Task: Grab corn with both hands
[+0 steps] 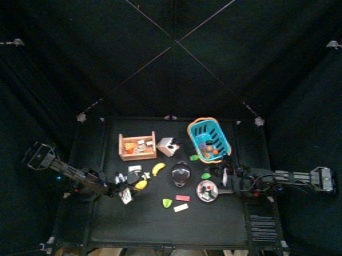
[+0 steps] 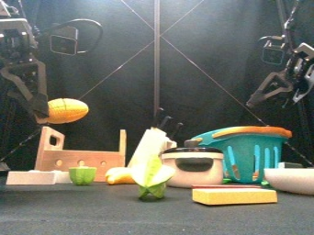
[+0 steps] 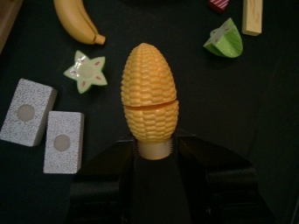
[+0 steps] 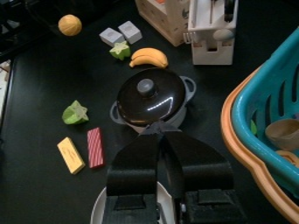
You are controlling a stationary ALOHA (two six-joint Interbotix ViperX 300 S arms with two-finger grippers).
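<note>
I've got the corn (image 3: 149, 92) up in the left hand (image 3: 152, 162), gripped by its stem end, tip pointing away from the wrist. From the front it hangs well clear of the surface (image 2: 73, 216), out at the left, above the wooden rack (image 2: 84, 154). Below it in the left wrist view I can see a banana (image 3: 77, 19), a pale star piece (image 3: 84, 72), two grey blocks (image 3: 38, 124) and a lime-green wedge (image 3: 225, 39), all lying on the surface.

So the first half looks done: one hand holds the cob. The second hand hasn't joined.

The right hand (image 4: 170, 188) sits over on the right side, its jaws drawn close together with nothing between them as far as I can make out; the angle is steep, so I'll hedge on that. Ahead of it are the pale pot (image 4: 156, 96) with its black lid on, and just beside it the blue basket (image 4: 274, 105). From the front that arm hangs high on the right, well apart from the corn.

Next, I reckon the right arm has to cross toward the left, open up, and close on the free tip of the cob, while the left holds it level and steady.
</note>
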